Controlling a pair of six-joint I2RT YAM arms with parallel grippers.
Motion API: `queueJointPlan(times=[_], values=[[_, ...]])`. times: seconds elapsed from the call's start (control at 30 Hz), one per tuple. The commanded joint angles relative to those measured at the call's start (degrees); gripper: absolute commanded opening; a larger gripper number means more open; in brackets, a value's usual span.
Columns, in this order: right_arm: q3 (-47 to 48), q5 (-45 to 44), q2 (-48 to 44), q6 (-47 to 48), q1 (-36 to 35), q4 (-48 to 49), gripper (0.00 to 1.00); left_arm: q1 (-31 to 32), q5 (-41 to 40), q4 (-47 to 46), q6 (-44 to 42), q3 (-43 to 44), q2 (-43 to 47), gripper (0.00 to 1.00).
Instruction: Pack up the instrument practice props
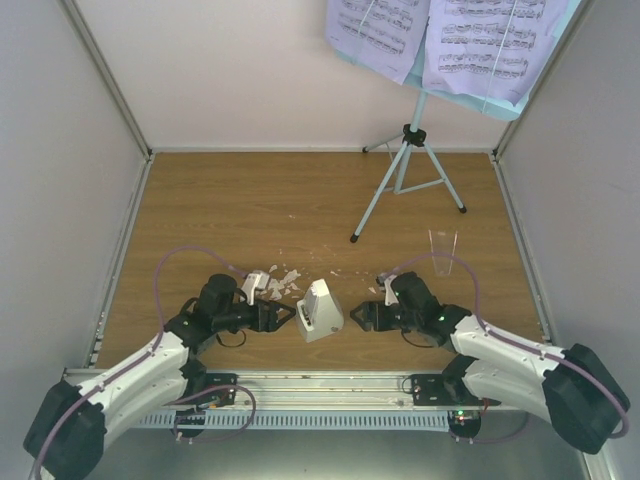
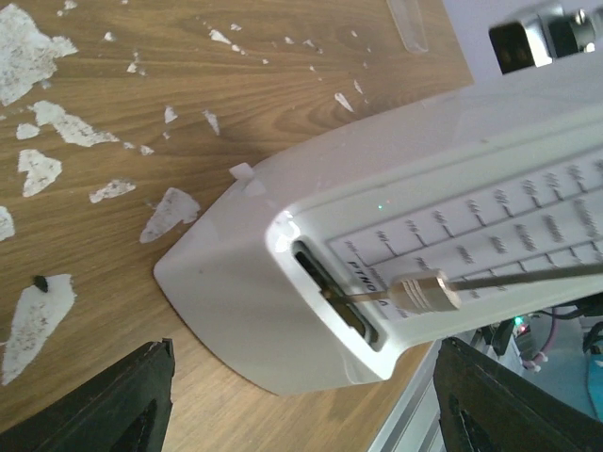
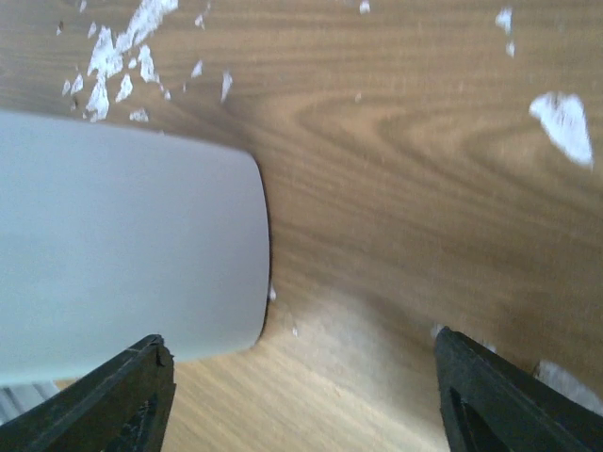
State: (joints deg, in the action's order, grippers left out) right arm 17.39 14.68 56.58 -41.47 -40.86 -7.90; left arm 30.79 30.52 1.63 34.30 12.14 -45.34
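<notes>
The left fingers [image 2: 104,405] are spread wide and hold nothing, and the right fingers [image 3: 495,395] are just as wide and empty. Between the two arms, the white metronome [image 1: 320,310] stands upright on the counter [image 1: 250,200], with white crumbs [image 1: 282,283] just behind it. The blue music stand [image 1: 405,178] with its pages [image 1: 380,30] stands well back on the right.

The left arm [image 1: 150,365] and right arm [image 1: 505,360] have white shells, with bulky black joints in the lower corners of the top view. A mauve cable [image 1: 168,268] loops along each. The left gripper [image 1: 283,318] and right gripper [image 1: 357,318] are black. A green light [image 1: 441,318] dots the right wrist. The wrist views show matte black fingers [image 2: 104,405] in the bottom corners.
</notes>
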Motion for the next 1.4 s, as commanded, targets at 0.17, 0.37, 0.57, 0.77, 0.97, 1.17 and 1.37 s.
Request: queueJointPlan(times=[0.17, 0.37, 0.57, 0.77, 0.97, 1.17, 1.37], values=[[-3.0, 2.6, -0.4, -1.3, -6.0, 5.4, 0.86, -2.7, 13.7, -12.9, -11.6, 3.1, -6.6, 0.77], [-0.7, -2.1, 2.7, -0.1, -6.9, 6.7, 0.87, -2.9, 17.7, -15.6, -12.7, 4.1, -11.4, 0.70], [3.2, -7.5, 8.0, -0.6, -6.5, 7.7, 0.88, -2.8, 18.4, -16.5, -11.5, 3.2, -11.6, 0.67], [7.1, -11.4, 12.3, -0.6, -4.6, 11.2, 0.88, -2.7, 18.8, -13.9, -10.7, 3.6, -10.2, 0.66], [12.4, -9.2, 20.0, 3.5, -1.8, 16.4, 0.89, -2.7, 18.4, -14.2, -9.0, 2.9, -8.3, 0.66], [17.7, -11.9, 20.2, 7.6, -0.9, 10.2, 0.92, -2.7, 6.8, -4.2, -7.5, 6.2, -3.8, 0.68], [13.8, -13.1, 11.1, 11.1, 0.3, 8.3, 1.00, -2.8, 0.5, 6.2, -8.8, 16.9, -3.2, 0.76]])
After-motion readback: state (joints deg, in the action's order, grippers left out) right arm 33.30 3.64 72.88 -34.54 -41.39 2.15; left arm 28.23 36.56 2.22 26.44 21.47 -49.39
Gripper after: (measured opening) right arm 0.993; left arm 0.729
